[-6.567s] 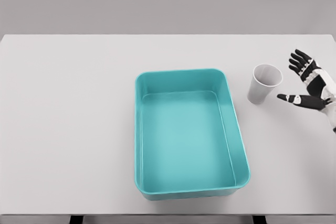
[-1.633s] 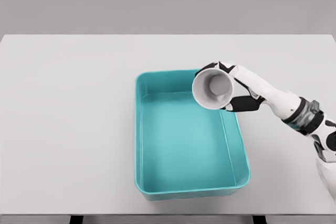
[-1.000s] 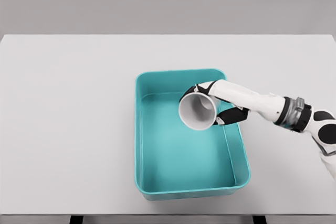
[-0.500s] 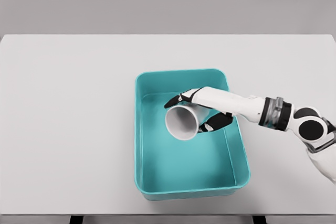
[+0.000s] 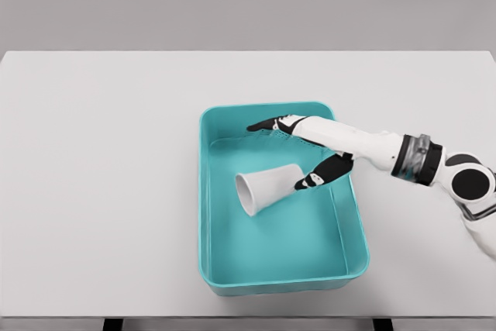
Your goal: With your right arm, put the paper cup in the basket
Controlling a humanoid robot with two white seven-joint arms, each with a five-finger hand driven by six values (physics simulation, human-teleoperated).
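From my remote seat I see the white paper cup point(image 5: 267, 189) lying on its side on the floor of the teal rectangular plastic basket point(image 5: 211, 215), its open mouth turned toward the basket's left wall and its narrower base pointing right. It sits a little above the middle of the basket floor.

The right robot hand point(image 5: 298, 153) reaches in over the basket's right rim, fingers spread and holding nothing: the long fingers point(image 5: 267, 125) stretch toward the basket's far wall, and the black-tipped thumb point(image 5: 314, 177) sits right at the cup's base (whether it touches the base or only lies just beside it I cannot tell from this angle). The palm is partly turned away from me, so the inner side of the hand is hard to make out.

The white forearm with its grey wrist ring crosses the basket's right rim and runs off the right edge of the view, where the black elbow joint is cut off.

The basket rests on the pale grey counter point(image 5: 101, 184), roughly at its middle. The counter's near edge is just above the bottom of the view, with only dark stubs showing beneath it.

I can read no brand, label or writing on the cup, the basket or the arm.
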